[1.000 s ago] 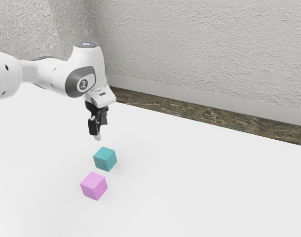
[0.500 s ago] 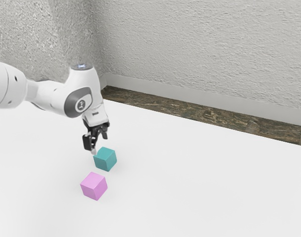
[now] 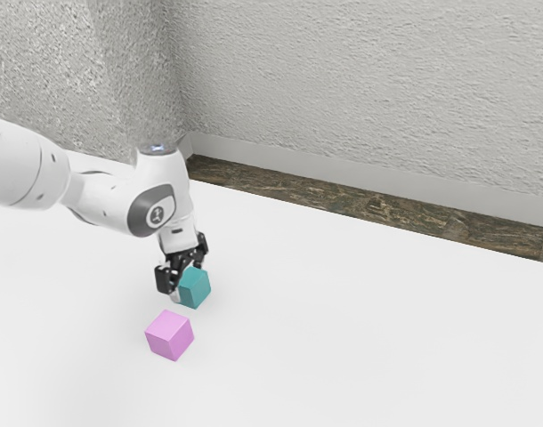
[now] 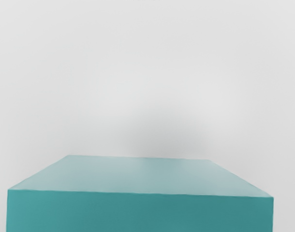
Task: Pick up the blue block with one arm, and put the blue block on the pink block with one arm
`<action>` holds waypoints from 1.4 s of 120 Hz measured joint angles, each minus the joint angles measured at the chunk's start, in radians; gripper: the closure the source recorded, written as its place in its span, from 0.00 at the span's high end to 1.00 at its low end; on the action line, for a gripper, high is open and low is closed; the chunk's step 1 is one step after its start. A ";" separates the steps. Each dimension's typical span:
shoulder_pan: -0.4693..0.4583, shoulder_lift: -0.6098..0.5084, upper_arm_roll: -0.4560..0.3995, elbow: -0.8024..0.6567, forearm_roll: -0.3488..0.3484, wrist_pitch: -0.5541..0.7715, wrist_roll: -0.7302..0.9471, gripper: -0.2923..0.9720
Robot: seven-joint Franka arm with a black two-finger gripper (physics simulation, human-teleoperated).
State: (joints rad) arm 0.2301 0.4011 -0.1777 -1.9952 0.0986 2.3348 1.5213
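**Open fingers straddle the blue block**

Your fingers (image 3: 164,280) stand open, one at each side of the blue block (image 3: 197,290) (image 4: 138,193). It sits on the white worktop (image 3: 360,338), near the pink block (image 3: 169,334), not touching it.

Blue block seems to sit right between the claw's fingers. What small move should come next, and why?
Probably closing the fingers on the blue block. The gripper is low, open, with a finger at either side of the block, which rests on the table, not yet lifted toward the pink block.
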 joint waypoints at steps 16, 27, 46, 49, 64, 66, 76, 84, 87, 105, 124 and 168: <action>0.000 0.011 0.000 0.005 -0.011 0.018 0.017 0.65; 0.000 0.014 0.000 0.008 -0.025 0.028 0.027 0.52; 0.000 -0.041 0.000 0.009 -0.042 0.039 0.040 0.45; 0.000 -0.067 0.000 0.006 -0.047 0.036 0.042 0.45; 0.000 -0.208 -0.012 -0.036 -0.084 -0.007 0.050 0.48; 0.000 -0.229 -0.013 -0.050 -0.089 -0.014 0.051 0.48; -0.001 -0.319 -0.014 -0.126 -0.113 -0.042 0.056 0.49; -0.001 -0.374 -0.014 -0.183 -0.131 -0.060 0.060 0.50; -0.001 -0.383 -0.014 -0.199 -0.136 -0.066 0.061 0.50; -0.003 -0.400 -0.020 -0.270 -0.152 -0.097 0.068 0.49; -0.015 -0.404 -0.017 -0.315 -0.157 -0.111 0.074 0.49; 0.003 -0.401 -0.059 -0.356 -0.159 -0.088 0.083 0.52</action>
State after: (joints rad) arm 0.2334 -0.0001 -0.2371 -2.3513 -0.0604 2.2465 1.6046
